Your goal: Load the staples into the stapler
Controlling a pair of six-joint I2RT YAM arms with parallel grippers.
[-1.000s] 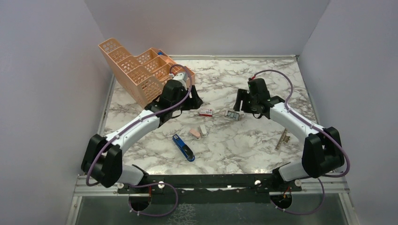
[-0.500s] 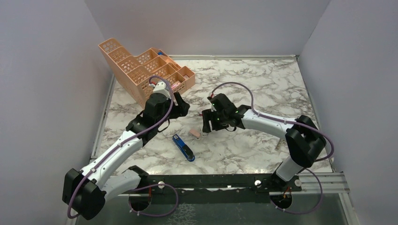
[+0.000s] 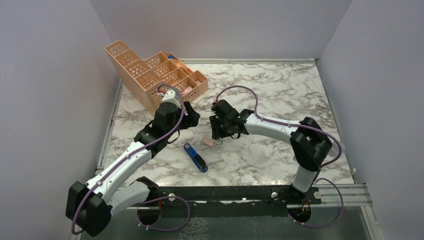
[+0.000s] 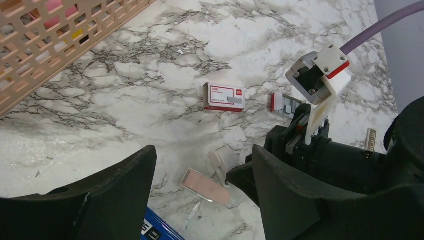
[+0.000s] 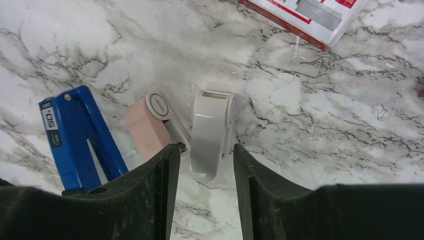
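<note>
The blue stapler (image 3: 195, 157) (image 5: 75, 135) lies flat on the marble, near centre; only its corner (image 4: 155, 231) shows in the left wrist view. My right gripper (image 3: 218, 134) (image 5: 205, 150) is low over a small white block (image 5: 212, 135), open, its jaws straddling the block with a thin gap on each side. A pink block (image 5: 147, 127) lies between the white block and the stapler. The staples (image 4: 286, 105), a grey ribbed block with a red end, lie behind the right wrist and are hidden in the top view. My left gripper (image 3: 190, 116) (image 4: 202, 160) hovers open and empty beside the organiser.
A red-and-white cardboard box (image 4: 223, 96) (image 5: 310, 12) lies just beyond the two blocks. The peach mesh organiser (image 3: 150, 75) (image 4: 50, 45) stands at the back left. Grey walls enclose the table on three sides.
My right arm swung left from the staples down over the white block, and its jaws narrowed. My left arm drew back a little to the left, still open.
</note>
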